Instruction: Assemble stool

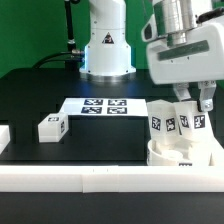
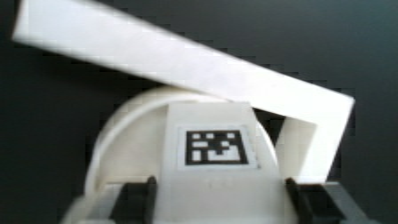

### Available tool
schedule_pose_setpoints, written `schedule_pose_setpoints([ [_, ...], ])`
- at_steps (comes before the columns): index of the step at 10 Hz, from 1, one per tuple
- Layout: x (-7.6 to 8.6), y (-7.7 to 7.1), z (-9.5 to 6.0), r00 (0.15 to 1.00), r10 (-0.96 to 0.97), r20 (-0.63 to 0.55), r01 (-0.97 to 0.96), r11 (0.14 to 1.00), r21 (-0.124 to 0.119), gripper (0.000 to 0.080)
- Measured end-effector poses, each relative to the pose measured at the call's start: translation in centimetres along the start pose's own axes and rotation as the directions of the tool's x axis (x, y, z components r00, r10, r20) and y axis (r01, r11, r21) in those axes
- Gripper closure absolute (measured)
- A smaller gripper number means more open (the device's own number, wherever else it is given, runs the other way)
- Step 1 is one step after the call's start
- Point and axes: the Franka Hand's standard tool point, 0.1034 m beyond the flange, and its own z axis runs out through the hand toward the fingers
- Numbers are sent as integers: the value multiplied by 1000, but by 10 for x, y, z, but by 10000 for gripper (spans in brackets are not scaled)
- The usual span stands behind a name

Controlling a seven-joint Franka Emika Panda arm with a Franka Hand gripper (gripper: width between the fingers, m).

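The round white seat (image 1: 180, 156) lies at the exterior view's front right, against the border rail. Two tagged white legs stand upright on it, one nearer the exterior view's left (image 1: 163, 122) and one at the right (image 1: 193, 121). My gripper (image 1: 192, 103) is above the right leg, with its fingers down on either side of that leg's top. In the wrist view the tagged leg (image 2: 217, 146) fills the space between the two dark fingertips (image 2: 143, 203), so my gripper (image 2: 226, 205) is shut on it. A curved white surface (image 2: 128, 135), probably the seat, shows behind the leg. A third leg (image 1: 52, 127) lies loose at the left.
The marker board (image 1: 105, 106) lies flat at mid-table. White border rails run along the front (image 1: 90, 181) and the left edge (image 1: 4, 135); a rail corner by the seat shows in the wrist view (image 2: 178, 55). The robot base (image 1: 106, 50) stands at the back.
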Motion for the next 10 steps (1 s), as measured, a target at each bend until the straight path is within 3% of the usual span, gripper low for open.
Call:
schedule_pose_setpoints([
  [1,-1,0,0,994,110,4,-110,994,7,462],
  [2,4,-1,0,974,225,6,-225,974,34,462],
  [5,7,-3,0,851,524,39,-525,850,35,462],
  [7,5,-3,0,708,705,51,-706,708,14,462],
  [8,7,-4,0,698,714,52,-715,699,3,462],
  [10,6,-4,0,684,727,55,-728,685,3,462],
])
